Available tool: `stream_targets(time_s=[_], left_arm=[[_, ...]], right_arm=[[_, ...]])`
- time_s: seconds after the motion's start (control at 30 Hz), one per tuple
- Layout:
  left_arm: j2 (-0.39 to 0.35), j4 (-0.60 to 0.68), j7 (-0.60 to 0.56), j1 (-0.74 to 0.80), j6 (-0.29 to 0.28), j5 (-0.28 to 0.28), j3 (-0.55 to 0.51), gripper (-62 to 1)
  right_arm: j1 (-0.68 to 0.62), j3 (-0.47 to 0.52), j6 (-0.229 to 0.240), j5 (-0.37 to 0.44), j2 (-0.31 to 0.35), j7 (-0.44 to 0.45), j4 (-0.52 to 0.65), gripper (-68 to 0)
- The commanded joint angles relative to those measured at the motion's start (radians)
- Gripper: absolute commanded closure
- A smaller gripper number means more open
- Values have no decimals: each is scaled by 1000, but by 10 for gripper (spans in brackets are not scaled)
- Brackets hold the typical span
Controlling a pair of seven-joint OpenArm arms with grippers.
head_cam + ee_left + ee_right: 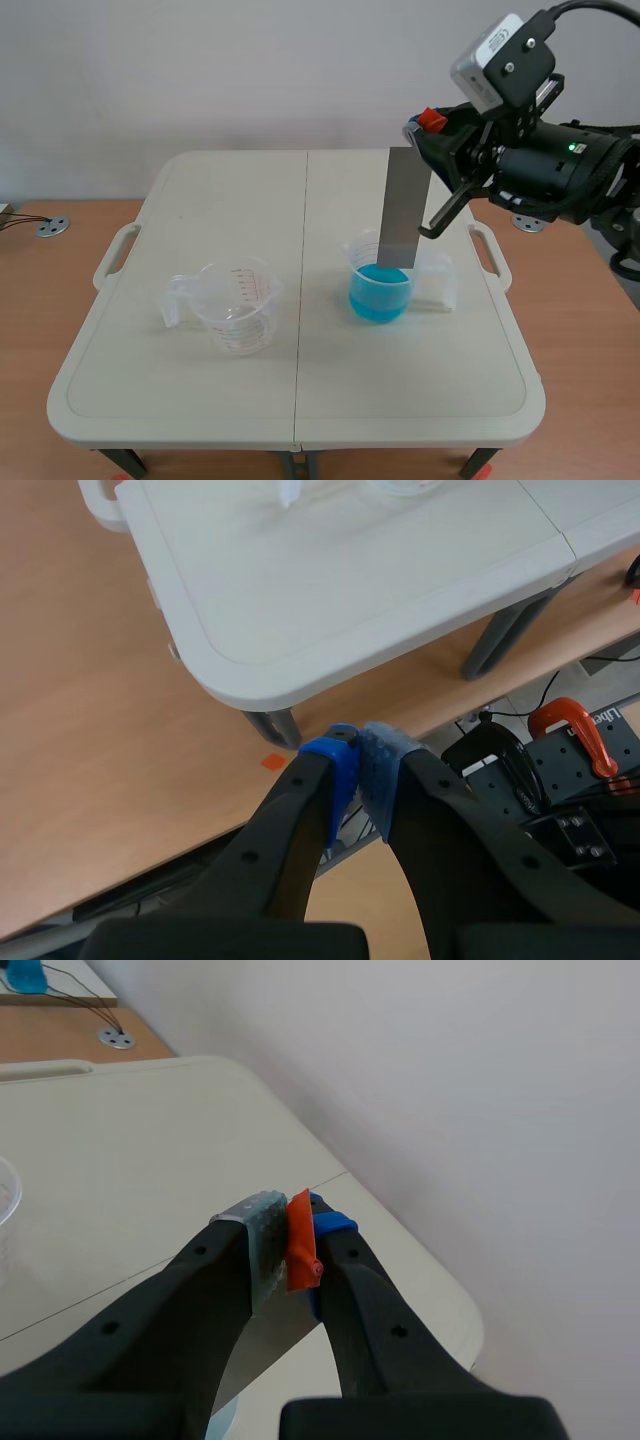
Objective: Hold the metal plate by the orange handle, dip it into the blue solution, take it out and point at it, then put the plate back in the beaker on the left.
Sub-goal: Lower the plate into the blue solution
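Holding the plate (403,205) in the right claw (420,135) — pinched shut on the orange handle (300,1245) at the top end, a pad on either face. Hanging it upright below the claw, lower edge at the beaker (351,260) of blue solution (378,300); cannot tell how deep, or whether it reaches the liquid at all. Looks thin, stiff and light; smooth metal, so likely slick when wet and apt to swing or drip. Best gripped only at the handle and lifted straight up to clear the rim. With the left claw (358,755) closed on nothing, low beside the bench (300,600) corner — well apart from the left beaker (237,305).
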Motion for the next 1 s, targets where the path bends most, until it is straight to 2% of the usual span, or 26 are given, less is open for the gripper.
stream_targets(time_s=[0.0, 0.13, 0.27, 0.37, 0.5, 0.73, 0.97], left_arm=[[-8, 7, -10, -3, 1, -6, -3, -15], [-8, 7, -10, -3, 0, -6, -3, -15], [-8, 7, -8, -3, -2, -5, -3, -15], [-8, 7, -2, -3, -2, -2, -3, -15], [-8, 7, -2, -3, -2, -2, -3, -15], [-8, 7, -2, -3, -2, -2, -3, -15], [-8, 7, -2, -3, -2, -2, -3, -15]], right_arm=[[27, -1, -1, 0, -14, 34, -13, -13], [45, -25, -1, -22, -24, 62, -79, -13], [68, -55, -35, -24, -24, 76, -156, -13], [81, -64, -35, -29, -25, 94, -206, -13], [83, -64, -54, -77, -45, 111, -255, -13], [81, -64, -58, -108, -63, 129, -311, -13], [81, -64, -58, -119, -63, 137, -314, -13]])
